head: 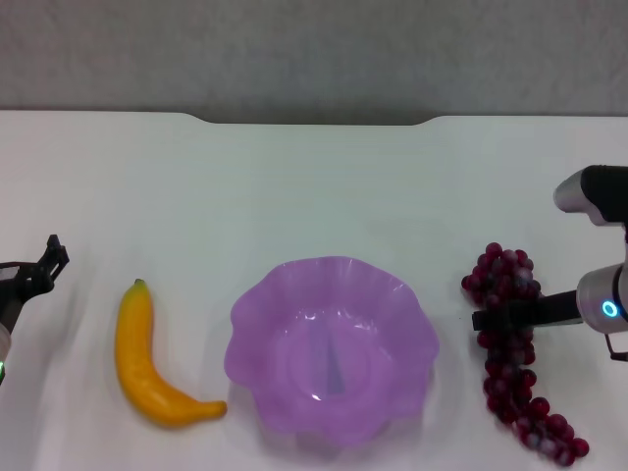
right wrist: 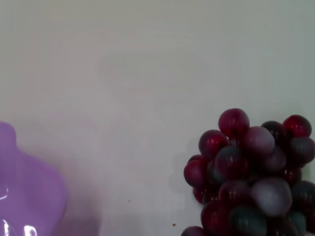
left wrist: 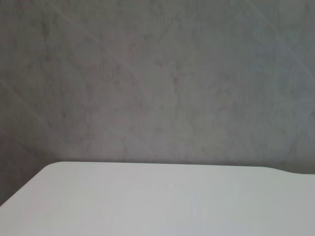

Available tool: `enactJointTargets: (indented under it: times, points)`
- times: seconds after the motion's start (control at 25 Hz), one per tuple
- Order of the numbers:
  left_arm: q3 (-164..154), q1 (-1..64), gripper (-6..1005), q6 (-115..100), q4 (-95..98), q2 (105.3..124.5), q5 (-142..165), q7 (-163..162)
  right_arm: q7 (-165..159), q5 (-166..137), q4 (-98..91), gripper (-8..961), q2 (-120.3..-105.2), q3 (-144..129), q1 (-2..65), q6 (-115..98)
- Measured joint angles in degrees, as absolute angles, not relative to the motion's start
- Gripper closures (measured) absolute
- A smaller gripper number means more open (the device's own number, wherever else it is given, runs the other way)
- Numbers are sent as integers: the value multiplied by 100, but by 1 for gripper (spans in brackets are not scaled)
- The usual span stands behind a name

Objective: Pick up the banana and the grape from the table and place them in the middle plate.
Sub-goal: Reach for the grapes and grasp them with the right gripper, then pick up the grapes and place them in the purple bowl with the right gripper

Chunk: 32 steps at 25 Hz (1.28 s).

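Observation:
The yellow-orange banana (head: 147, 363) lies on the white table (head: 314, 186), left of the lilac scalloped middle plate (head: 245, 314), which holds nothing. The dark red-purple grape bunch (head: 512, 392) lies on the table right of the plate. My right gripper (head: 496, 319) reaches in from the right and sits across the upper middle of the bunch. The right wrist view shows the grape bunch (right wrist: 251, 177) close up and a part of the plate (right wrist: 29, 196). My left gripper (head: 44, 267) is at the far left edge, apart from the banana.
The table's far edge has a shallow notch (head: 314, 120) with a grey wall behind it. The left wrist view shows only a table corner (left wrist: 162, 201) and the grey wall (left wrist: 157, 78).

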<state>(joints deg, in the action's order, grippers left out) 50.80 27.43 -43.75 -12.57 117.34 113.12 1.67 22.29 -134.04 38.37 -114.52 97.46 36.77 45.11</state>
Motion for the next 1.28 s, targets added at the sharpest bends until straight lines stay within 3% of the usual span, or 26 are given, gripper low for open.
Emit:
enactJointTargets:
  times: [0.44, 0.76, 1.28]
  points:
    - [5080, 2738, 106, -4401, -1257, 11734, 11312, 167, 2279, -13368, 3790, 77, -11469, 9416, 3691, 4314]
    - [5105, 2728, 106, -4404, -1257, 11733, 11312, 167, 2283, -13320, 3814, 286, -11486, 9093, 3647, 3867]
    - [5079, 2729, 105, -4403, -1257, 11733, 11312, 167, 2318, -13218, 3779, 366, -11479, 8756, 3531, 3403]
